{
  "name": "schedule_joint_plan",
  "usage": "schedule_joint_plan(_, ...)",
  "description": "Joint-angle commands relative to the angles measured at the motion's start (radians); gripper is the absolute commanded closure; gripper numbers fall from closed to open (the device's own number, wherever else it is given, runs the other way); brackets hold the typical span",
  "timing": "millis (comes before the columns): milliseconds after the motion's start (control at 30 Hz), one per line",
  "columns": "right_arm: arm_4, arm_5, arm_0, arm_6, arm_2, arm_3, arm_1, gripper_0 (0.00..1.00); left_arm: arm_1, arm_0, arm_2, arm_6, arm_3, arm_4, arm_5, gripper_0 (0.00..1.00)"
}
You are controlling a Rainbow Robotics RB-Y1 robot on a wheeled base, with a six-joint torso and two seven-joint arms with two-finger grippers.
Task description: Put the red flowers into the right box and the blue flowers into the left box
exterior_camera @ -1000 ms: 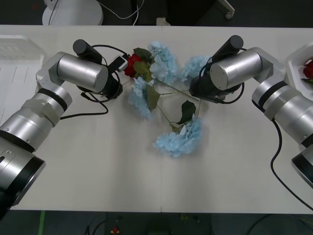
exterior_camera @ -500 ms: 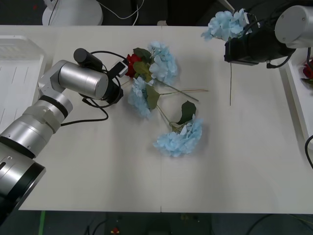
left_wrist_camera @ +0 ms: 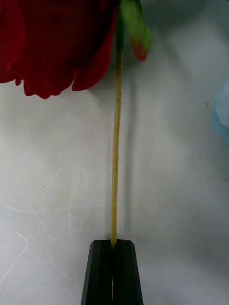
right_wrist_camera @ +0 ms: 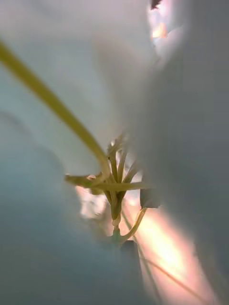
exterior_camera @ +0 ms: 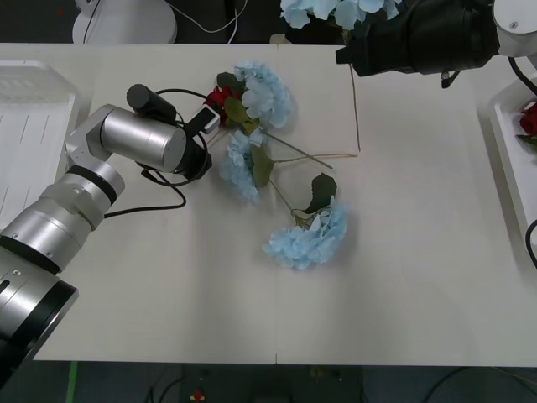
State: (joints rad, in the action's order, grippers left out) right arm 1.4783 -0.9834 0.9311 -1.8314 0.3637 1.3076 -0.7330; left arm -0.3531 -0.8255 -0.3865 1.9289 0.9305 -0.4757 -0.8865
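A red flower [exterior_camera: 216, 96] lies at the back of the table, and my left gripper [exterior_camera: 207, 118] is at it. Its black fingers [left_wrist_camera: 101, 271] are shut on the rose's yellow-green stem [left_wrist_camera: 115, 157], below the bloom [left_wrist_camera: 52, 43]. My right gripper [exterior_camera: 352, 42] is raised at the back right and carries a blue flower [exterior_camera: 331, 10], whose stem [exterior_camera: 357, 101] hangs down to the table. Up close, that flower's petals and stem fork [right_wrist_camera: 114, 190] crowd the right wrist view. Three blue flowers [exterior_camera: 263, 92] [exterior_camera: 239, 164] [exterior_camera: 308, 238] lie mid-table. The left box [exterior_camera: 25, 117] and the right box [exterior_camera: 509, 143] sit at the table's ends.
Another red rose [exterior_camera: 529, 121] lies inside the right box. Stems and dark leaves [exterior_camera: 320, 191] cross between the blue clusters at mid-table. A black cable [exterior_camera: 159, 195] loops on the table by my left wrist.
My right arm has risen from the pile and swung toward the back left, carrying a blue flower with its stem trailing. The rose and the nearest blue cluster shifted slightly back and left.
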Motion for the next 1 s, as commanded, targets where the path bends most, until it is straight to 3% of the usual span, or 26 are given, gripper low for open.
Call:
schedule_joint_plan(33,0.066,0.017,0.052,0.003,-0.006,0.076,0.015,1.0,-0.02,0.037,-0.011,0.058,0.1,-0.035,-0.117,1.0)
schedule_joint_plan(200,0.06,0.017,0.054,0.007,-0.008,0.113,0.037,1.0,-0.101,0.091,-0.011,0.065,0.263,-0.115,-0.23,1.0)
schedule_joint_plan(467,0.039,0.025,0.054,0.011,-0.006,0.136,0.084,1.0,-0.279,0.316,0.097,0.068,0.611,-0.241,-0.324,1.0)
schedule_joint_plan(900,0.037,0.025,0.054,0.014,-0.003,0.156,0.118,1.0,-0.331,0.54,0.31,0.098,0.763,-0.308,-0.327,1.0)
schedule_joint_plan(967,0.037,0.025,0.054,0.014,-0.002,0.156,0.124,1.0,-0.331,0.54,0.308,0.096,0.763,-0.311,-0.319,0.89)
schedule_joint_plan(1000,0.034,0.025,0.054,0.015,0.0,0.156,0.13,1.0,-0.33,0.539,0.308,0.093,0.765,-0.319,-0.316,0.54)
